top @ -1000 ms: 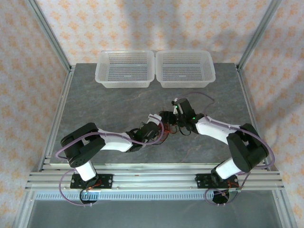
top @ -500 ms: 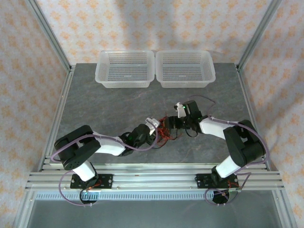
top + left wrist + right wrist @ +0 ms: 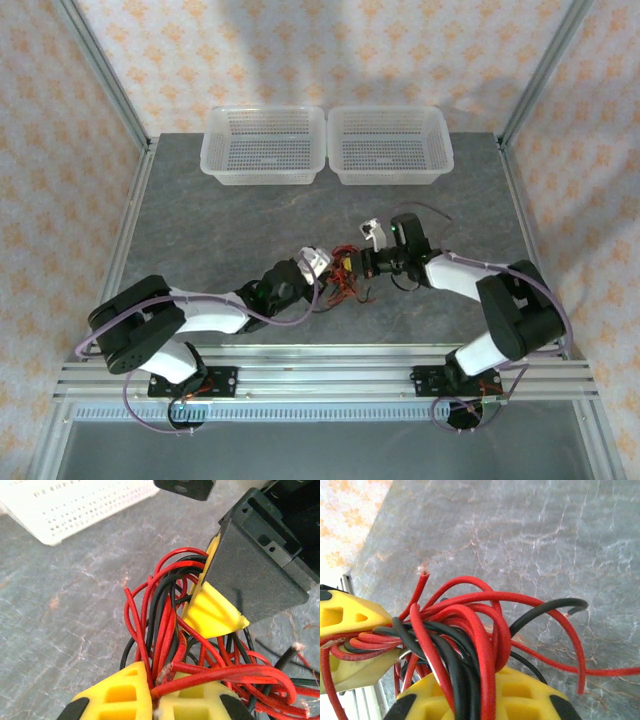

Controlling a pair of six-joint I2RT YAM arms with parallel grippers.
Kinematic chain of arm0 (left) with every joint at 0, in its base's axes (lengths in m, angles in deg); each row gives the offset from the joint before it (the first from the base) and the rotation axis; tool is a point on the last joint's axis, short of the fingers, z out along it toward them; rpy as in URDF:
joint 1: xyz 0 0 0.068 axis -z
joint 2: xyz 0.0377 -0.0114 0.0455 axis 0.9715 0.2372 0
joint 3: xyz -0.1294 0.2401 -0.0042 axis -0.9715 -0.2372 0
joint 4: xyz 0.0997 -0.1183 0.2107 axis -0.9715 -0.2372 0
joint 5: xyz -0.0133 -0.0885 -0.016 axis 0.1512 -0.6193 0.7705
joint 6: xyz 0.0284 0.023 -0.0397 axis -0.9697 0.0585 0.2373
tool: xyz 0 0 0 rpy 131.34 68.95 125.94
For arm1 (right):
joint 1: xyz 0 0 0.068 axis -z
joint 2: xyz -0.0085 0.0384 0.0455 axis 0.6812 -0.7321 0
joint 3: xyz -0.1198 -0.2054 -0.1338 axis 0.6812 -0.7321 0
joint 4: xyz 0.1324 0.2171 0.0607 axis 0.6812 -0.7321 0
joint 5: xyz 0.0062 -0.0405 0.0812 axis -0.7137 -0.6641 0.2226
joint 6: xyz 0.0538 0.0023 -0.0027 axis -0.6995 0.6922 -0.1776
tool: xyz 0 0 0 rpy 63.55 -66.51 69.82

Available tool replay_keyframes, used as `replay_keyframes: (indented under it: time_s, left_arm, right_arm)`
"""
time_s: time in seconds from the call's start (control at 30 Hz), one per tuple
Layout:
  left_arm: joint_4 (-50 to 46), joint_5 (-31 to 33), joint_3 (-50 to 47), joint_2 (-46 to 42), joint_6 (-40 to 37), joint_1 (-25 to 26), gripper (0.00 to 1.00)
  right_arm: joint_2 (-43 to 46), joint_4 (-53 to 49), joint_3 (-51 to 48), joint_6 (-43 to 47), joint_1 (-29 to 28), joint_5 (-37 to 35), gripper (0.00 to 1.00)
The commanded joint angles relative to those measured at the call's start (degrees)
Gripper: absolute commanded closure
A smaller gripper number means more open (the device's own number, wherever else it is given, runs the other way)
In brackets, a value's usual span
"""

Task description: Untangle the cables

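Table [image 3: 220, 230]: grey and stone-patterned. Both arms reach in from the near edge towards its middle.
Cables [image 3: 342, 285]: one knot of thin red and black wires, a little right of the table's centre. It sits between the two grippers and well apart from the baskets.
Left gripper [image 3: 318, 266]: comes in from the near left and points right. Its jaws are pinched narrow on the cables, and red strands fan out from between its yellow fingers.
Right gripper [image 3: 354, 263]: comes in from the right and points left. Its jaws are clamped narrow on the cables, with red and black strands running down between its yellow fingers.
Grippers together: just beside each other, nearly tip to tip, with the knot bridging them.
Knot, left wrist view: red loops and a few black strands rise from the left gripper [image 3: 152, 700] and curl towards a yellow finger of the other gripper. One red strand ends in a bare tip on the left.
Knot, right wrist view: red and black loops bunch over the right gripper [image 3: 470, 695]. A red strand with a frayed tip sticks up at the far left, a black one arcs off to the right, and a long red one trails right.
Contact with table: loose loops hang on the near side of the grippers. Whether they touch the surface I cannot tell.
Left basket [image 3: 262, 176]: white mesh, at the far edge.
Right basket [image 3: 390, 177]: the same kind, touching the left basket's right side.
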Motion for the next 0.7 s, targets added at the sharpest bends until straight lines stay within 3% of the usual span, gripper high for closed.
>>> replay_keyframes:
  time_s: [0.0,0.17,0.27,0.43,0.67]
  left_arm:
    - [1.44,2.71,1.63,-5.23,-0.18,-0.21,0.93]
    - [-11.89,10.89,5.56,-11.76,4.47,-0.29,0.47]
    - [-20.0,9.39,8.92,-13.79,7.53,-0.29,0.3]
    - [-29.06,2.22,15.0,-12.87,12.61,-0.26,0.19]
    - [-25.44,-6.65,19.38,-5.41,16.66,0.89,0.15]
  right_arm:
    - [4.91,-0.35,0.13,-1.81,-0.29,-7.29,1.0]
    - [14.46,-1.1,-2.6,-12.66,-0.36,-26.06,1.0]
    - [20.83,2.82,-7.53,-18.78,-0.59,-31.33,1.0]
    - [25.99,5.85,-11.46,-21.01,-2.3,-34.36,1.0]
    - [25.93,6.53,-10.96,-17.13,-3.26,-32.71,1.0]
